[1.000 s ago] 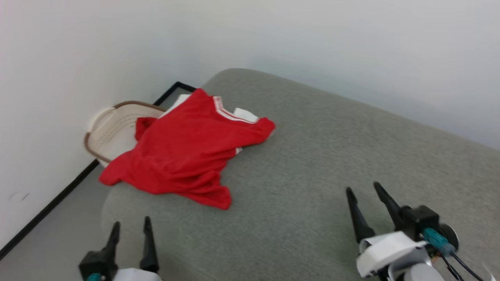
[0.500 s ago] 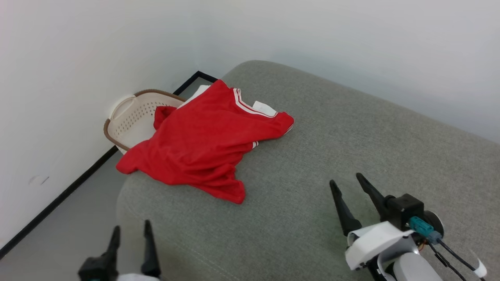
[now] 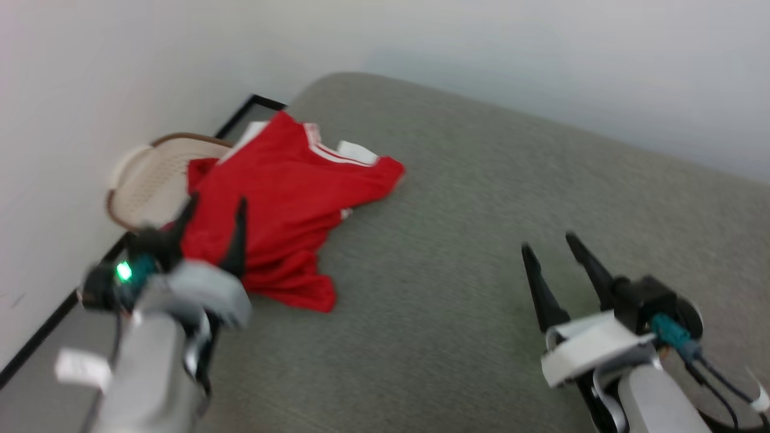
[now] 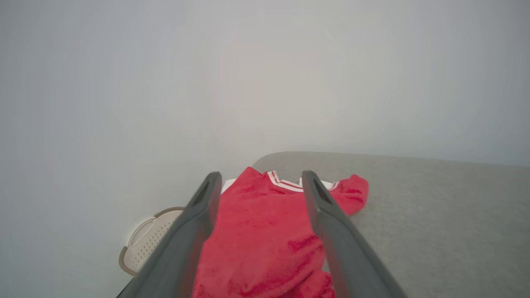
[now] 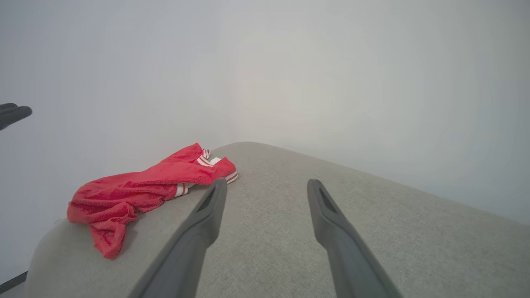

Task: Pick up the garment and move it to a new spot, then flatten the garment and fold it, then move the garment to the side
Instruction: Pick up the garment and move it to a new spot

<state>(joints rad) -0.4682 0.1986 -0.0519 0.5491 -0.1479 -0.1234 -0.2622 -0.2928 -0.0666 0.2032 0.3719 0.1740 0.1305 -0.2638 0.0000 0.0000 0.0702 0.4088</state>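
Garment (image 3: 283, 198) lies rumpled on the cushion's (image 3: 481, 240) corner, just ahead of the empty, wide-spread left gripper (image 3: 218, 199); right gripper (image 3: 548, 241), likewise spread and empty, well apart.

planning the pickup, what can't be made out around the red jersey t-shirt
- Head view: left gripper is blurred; contact with the red jersey T-shirt cannot be told.
- Head view: the shirt hides part of the cream perforated plastic basket.
- Left wrist view: fingers and bottom edge hide the shirt's near hem.
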